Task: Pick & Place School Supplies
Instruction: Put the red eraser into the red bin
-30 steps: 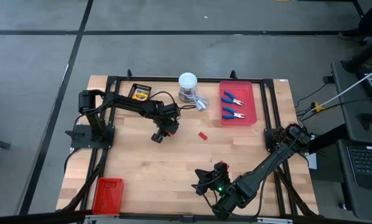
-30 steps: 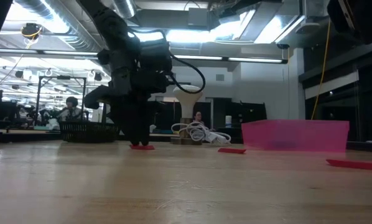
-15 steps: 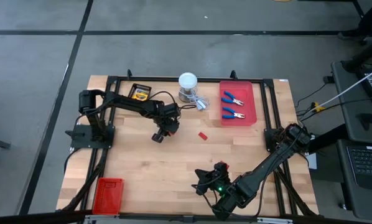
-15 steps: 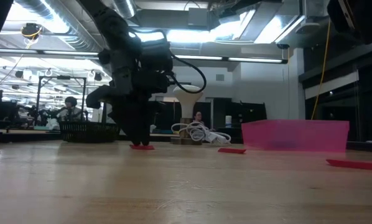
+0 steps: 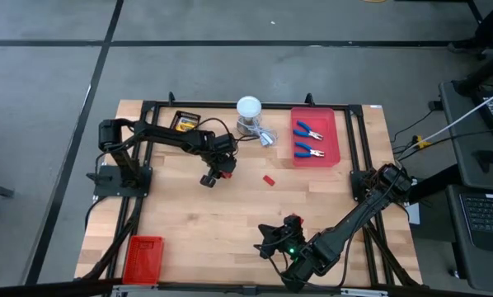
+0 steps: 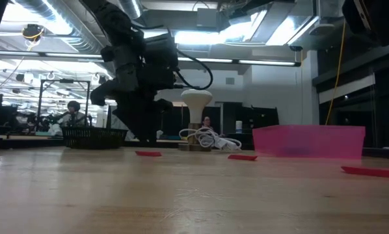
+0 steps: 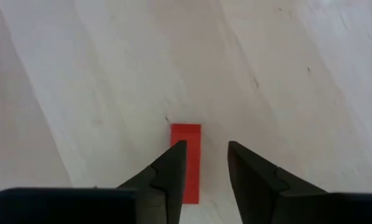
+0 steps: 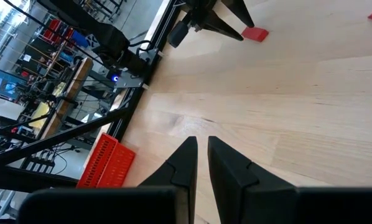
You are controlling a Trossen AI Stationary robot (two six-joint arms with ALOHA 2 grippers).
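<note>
Left gripper (image 7: 201,163) poised above a small flat red rectangular block (image 7: 186,162)

Its fingers are parted and hold nothing; the block lies on the pale wooden counter (image 7: 285,74), partly behind one fingertip. Right gripper (image 8: 201,152) waits, almost closed, empty.

The table (image 5: 197,223) was pale blond wood with faint grain. A small block (image 7: 186,158) on it was plain red, as was another block (image 5: 269,180). The pliers (image 5: 310,130) had blue handles and lay in a translucent pink-red tray (image 5: 329,157). A crayon box (image 5: 184,122) showed yellow-orange print on black (too small to read). A red tray (image 5: 142,257) sat apart.
</note>
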